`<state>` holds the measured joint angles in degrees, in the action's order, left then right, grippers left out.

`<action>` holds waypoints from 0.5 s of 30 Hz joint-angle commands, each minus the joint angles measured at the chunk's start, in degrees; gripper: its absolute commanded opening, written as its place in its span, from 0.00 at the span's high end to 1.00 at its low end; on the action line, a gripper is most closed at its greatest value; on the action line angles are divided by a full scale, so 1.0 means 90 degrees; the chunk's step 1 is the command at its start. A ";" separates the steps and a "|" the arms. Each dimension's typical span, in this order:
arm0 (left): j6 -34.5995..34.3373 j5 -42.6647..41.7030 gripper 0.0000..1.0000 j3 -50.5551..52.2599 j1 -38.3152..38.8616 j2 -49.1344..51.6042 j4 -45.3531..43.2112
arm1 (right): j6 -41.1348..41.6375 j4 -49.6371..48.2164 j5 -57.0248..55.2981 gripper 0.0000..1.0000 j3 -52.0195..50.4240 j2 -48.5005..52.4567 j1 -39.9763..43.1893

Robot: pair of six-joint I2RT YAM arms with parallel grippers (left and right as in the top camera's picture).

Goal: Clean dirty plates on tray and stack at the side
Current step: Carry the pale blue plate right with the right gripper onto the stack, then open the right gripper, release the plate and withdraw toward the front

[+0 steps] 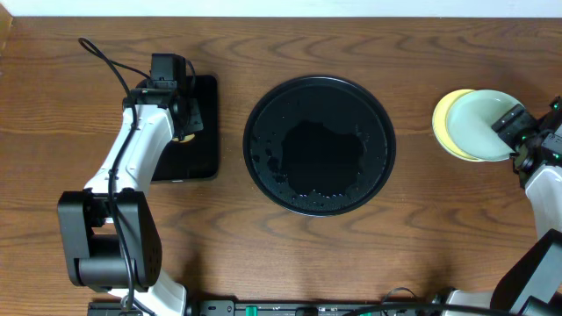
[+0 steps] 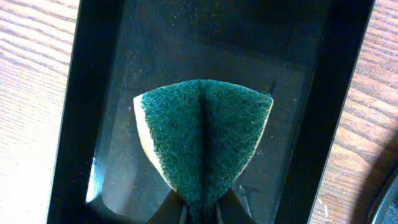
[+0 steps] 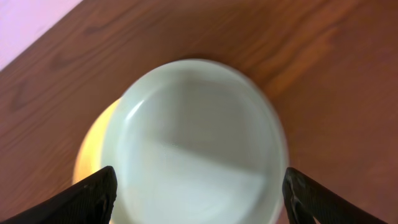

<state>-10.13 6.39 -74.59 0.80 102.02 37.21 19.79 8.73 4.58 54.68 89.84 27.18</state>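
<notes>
Left gripper [image 2: 200, 211]: was clamped shut on a folded green sponge [image 2: 205, 143], the crease running straight up from the fingertips.
Left arm [image 1: 140, 149]: reached away from its base at the near-left corner, with the wrist held over the rectangular tray [image 1: 206, 132].
Right gripper [image 3: 202, 196]: fingers [image 3: 93, 193] were spread wide above the mint plate's rim, not gripping it.
Right arm [image 1: 544, 175]: stood at the right edge, wrist turned toward the plates.
Plates: the mint one lay on the yellow plate [image 3: 93, 146], shifted so a yellow crescent showed; both sat on the table [image 1: 351, 263] at the right side.
Round tray [image 1: 266, 96]: was mid-table and wet, well apart from the plates.
Left wrist only: showed specks on the rectangular tray's floor.
Right wrist only: showed the mint plate blurred, with a shadow line across its bowl.
Overhead only: showed both arms and the round tray between them.
</notes>
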 commanded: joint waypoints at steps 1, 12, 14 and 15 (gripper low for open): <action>0.0430 0.0085 0.92 0.0015 -0.0015 0.0097 -0.0002 | -0.0355 0.0117 0.1059 0.18 0.0049 0.0056 -0.0090; 0.0607 0.0087 0.84 0.0143 -0.0017 0.0097 -0.0029 | -0.0974 0.0702 0.0950 0.18 0.0049 0.0056 -0.1581; 0.0629 0.0087 0.67 0.0143 -0.0017 0.0097 -0.0036 | -0.1025 0.0755 0.0923 0.18 0.0049 0.0056 -0.1795; 0.0629 0.0087 0.63 0.0143 -0.0017 0.0097 -0.0073 | -0.1071 0.0814 0.0923 0.18 0.0049 0.0056 -0.1955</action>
<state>-5.06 6.39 -73.73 0.80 102.02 37.01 12.73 15.35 12.67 54.68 89.84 12.43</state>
